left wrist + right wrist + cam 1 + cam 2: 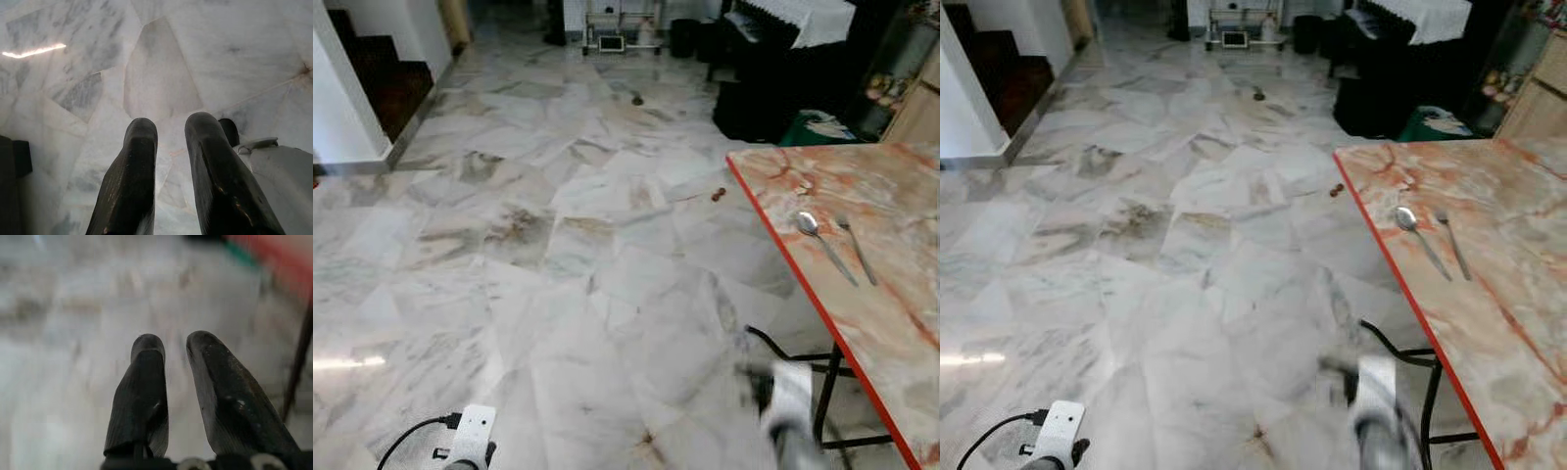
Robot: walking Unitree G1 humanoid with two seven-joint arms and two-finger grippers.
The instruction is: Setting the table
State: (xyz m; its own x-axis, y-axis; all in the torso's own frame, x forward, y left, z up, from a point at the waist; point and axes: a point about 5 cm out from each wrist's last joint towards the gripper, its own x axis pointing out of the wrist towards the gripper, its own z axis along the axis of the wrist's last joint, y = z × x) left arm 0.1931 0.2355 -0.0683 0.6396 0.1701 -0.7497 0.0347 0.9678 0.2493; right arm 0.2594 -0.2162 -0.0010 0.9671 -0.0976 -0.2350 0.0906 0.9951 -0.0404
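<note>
a spoon [822, 245] and a fork [855, 247] lie side by side on the marble-patterned worktop [881, 323] with its red edge, near the corner closest to the open floor [558, 255], the fork on the side further in from that edge. they are close together but apart, both roughly parallel, heads pointing away from the robot. so the cutlery for one place looks laid — that much of the setting seems done. no plate, cup or napkin shows on the part of the worktop in view, and its far side runs out of the picture, so i cannot say what else is there; judged from this, most of a full setting is likely still to come.

the robot stands on the floor beside the worktop, facing partly away from it toward the room. both arms hang low. the left gripper [171, 127] points down at the marble tiles, its jaws slightly apart with tile visible between them, holding nothing. the right gripper [173, 345] is sharp against a blurred background in its wrist view, near the worktop's dark metal leg [829, 387]; its jaws also stand apart and empty.

with both grippers free, the next step — as a guess — is fetching another item to place beside the cutlery.
</note>
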